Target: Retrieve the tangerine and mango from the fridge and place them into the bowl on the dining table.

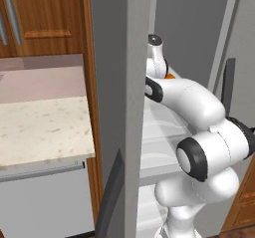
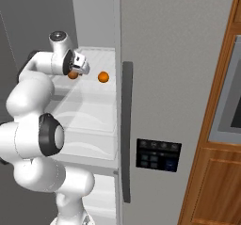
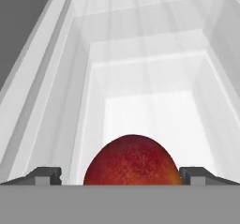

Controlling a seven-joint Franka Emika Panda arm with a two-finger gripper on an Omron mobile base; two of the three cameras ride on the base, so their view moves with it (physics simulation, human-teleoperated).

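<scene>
In the left base view, the white arm [image 1: 199, 132] fills the lower right and reaches up into the open fridge [image 1: 129, 107] in the middle. A small bit of orange [image 1: 170, 75] peeks out beside the arm, near the upper middle. On the left is a speckled countertop [image 1: 40, 127] with wooden cabinets [image 1: 45, 18] above it. In the right base view, the arm comes up from the lower left, and the gripper [image 2: 75, 71] is in the upper left, inside the fridge over a clear shelf [image 2: 89, 111]. A reddish-orange fruit, the mango [image 2: 72, 75], sits right at the gripper. A round orange tangerine [image 2: 103, 76] lies on the shelf just beside it, toward the right. A dark panel with buttons [image 2: 158, 155] is on the closed fridge door, lower middle. In the hand view, the mango [image 3: 132, 161] is big and red at the bottom middle, between the two dark fingertips [image 3: 44, 175]. The fingertips stand wide apart on each side of it, and I cannot tell if they touch it.
</scene>
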